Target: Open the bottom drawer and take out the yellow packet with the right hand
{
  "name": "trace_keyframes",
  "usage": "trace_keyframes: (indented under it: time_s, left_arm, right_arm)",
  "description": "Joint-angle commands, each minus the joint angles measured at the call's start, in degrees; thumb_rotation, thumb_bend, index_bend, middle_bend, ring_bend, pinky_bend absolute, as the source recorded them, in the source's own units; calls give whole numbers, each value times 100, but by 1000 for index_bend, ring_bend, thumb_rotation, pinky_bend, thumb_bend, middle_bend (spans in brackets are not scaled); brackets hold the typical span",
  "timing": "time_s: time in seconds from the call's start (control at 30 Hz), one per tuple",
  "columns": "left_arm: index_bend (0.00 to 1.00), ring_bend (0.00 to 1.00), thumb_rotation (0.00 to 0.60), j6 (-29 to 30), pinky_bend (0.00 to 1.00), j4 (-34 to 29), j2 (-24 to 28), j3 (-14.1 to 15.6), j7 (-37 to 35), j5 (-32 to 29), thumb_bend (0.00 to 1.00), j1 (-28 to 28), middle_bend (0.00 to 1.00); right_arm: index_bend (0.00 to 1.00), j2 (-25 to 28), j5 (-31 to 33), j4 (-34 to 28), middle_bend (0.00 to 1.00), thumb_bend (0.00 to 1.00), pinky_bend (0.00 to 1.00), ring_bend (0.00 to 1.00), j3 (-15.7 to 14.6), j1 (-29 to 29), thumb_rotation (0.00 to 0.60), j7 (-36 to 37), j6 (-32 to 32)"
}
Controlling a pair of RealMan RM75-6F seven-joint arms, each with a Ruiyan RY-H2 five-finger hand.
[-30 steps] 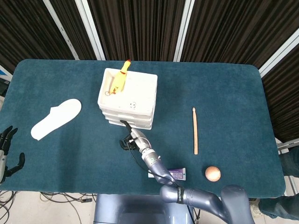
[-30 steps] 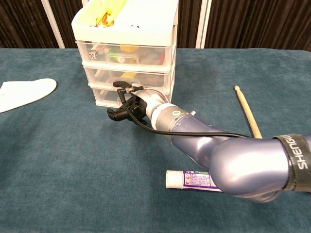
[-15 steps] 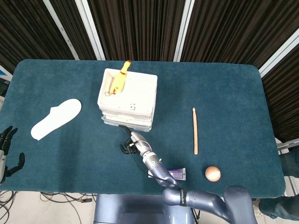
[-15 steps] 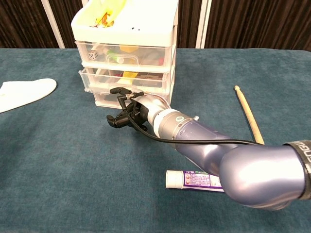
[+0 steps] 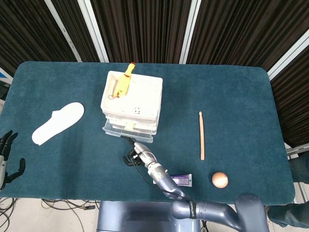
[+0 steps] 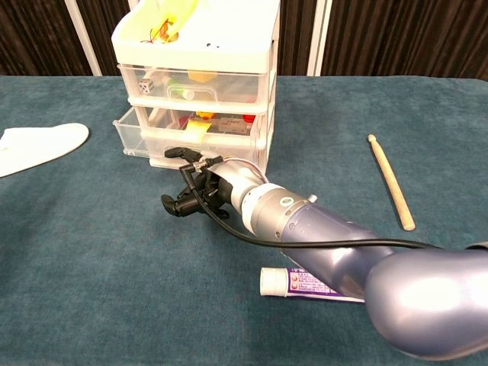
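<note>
Dark slatted wall behind, teal cloth table [image 5: 231, 87]. Right hand [image 6: 197, 192] low over cloth just in front of drawer unit [image 6: 200, 76], fingers curled, one hooked near front lip of pulled-out drawer [image 6: 187, 139]; contact unclear. Yellow packet [image 6: 200, 126] lies in that drawer, beyond and above hand. Left hand [image 5: 7, 157] spread, far off at table edge.

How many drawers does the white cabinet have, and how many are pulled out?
3 drawers, stacked in the cabinet. The top drawer is closed. The middle drawer is pulled out toward the right hand. The bottom drawer, mostly hidden behind that hand, looks closed.
</note>
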Motion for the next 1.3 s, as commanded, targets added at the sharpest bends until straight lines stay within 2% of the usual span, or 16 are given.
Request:
trace_keyframes:
  time_s: [0.03,1.0,1.3]
  left_arm:
    - [27,0,600,0,0,1,2,0,-2,1,512,1,0]
    - [27,0,600,-8,0,7,-9,0,39,-10,512,0,0]
    - [27,0,600,-30,0,-15,-2,2,49,-20,512,-6,0]
  right_arm:
    - [106,13,-9,-62,947,536,967,935,-59,-54,600,-1,18]
    - [107,391,-442,-871,947,537,967,933,-587,-567,600,182,172]
    - [107,909,-768,-1542,948,537,977,936,-584,-689,600,-348,620]
